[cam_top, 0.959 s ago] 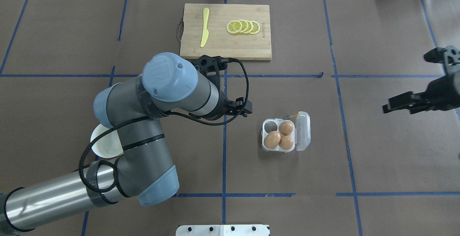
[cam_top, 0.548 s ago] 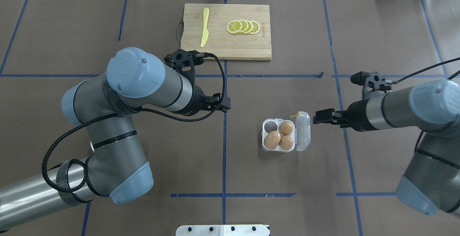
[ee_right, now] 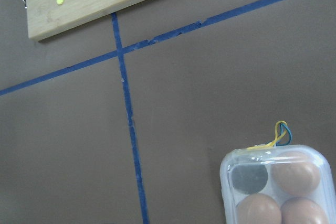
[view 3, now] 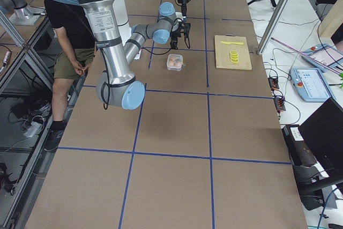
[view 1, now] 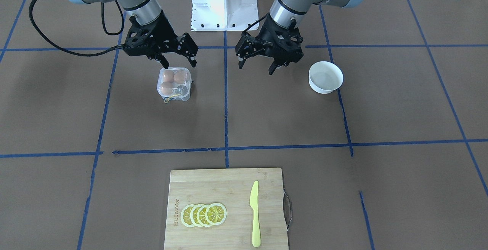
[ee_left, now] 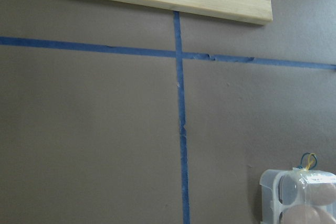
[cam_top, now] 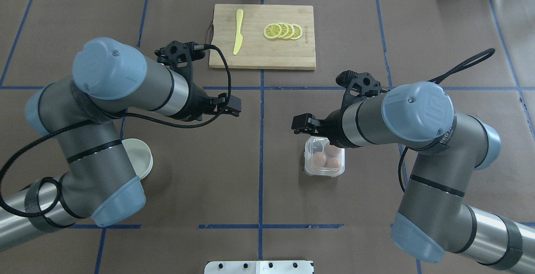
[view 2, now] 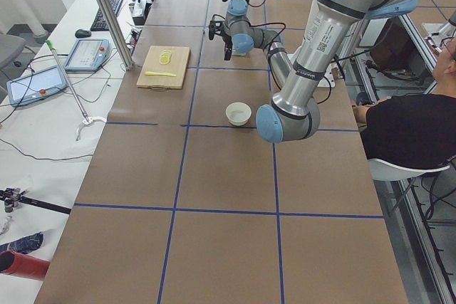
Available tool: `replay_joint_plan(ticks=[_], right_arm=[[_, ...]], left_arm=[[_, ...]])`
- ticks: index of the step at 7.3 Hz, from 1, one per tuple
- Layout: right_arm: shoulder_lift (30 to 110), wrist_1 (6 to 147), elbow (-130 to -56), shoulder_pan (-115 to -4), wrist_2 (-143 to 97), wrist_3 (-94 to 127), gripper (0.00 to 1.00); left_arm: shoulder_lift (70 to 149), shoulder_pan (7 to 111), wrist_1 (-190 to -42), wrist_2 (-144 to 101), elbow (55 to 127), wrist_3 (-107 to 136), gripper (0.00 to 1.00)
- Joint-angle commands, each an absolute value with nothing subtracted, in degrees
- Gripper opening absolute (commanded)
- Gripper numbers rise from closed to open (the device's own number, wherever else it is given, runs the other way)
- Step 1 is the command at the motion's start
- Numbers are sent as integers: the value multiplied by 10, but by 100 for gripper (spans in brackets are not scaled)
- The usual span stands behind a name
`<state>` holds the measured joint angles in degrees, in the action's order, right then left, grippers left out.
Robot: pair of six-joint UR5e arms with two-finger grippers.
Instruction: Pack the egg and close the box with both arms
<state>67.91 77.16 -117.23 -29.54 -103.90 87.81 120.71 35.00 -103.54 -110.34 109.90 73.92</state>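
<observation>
Three eggs [view 1: 166, 87] sit in the lidded box [view 1: 187, 94] as the right hand [view 1: 177, 57] hovers above it, the left hand [view 1: 257, 62] aside, both spread wide, gripping nothing.

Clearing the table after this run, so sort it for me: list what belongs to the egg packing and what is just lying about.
Job in hand:
box, lid down
three eggs inside it
right gripper, open, by the box
left gripper, open, off to the side

Lying about:
bowl
board
knife
lemon slices
</observation>
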Motion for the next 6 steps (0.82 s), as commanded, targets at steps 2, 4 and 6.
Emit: replay_joint_plan(ticks=[2,4,6], right_arm=[[695,856,-1244,-412,-1150,875,100],[759,855,-1266,-515,-1241,844,100],[863,854,-1281,-605,-1302,695,100]], left_arm=[[1098,398,-1035,-1119,1172,660,99],[1005,439,-1036,-1120,1222,574,99],[926,500,-1039,-1164,1260,491,99]])
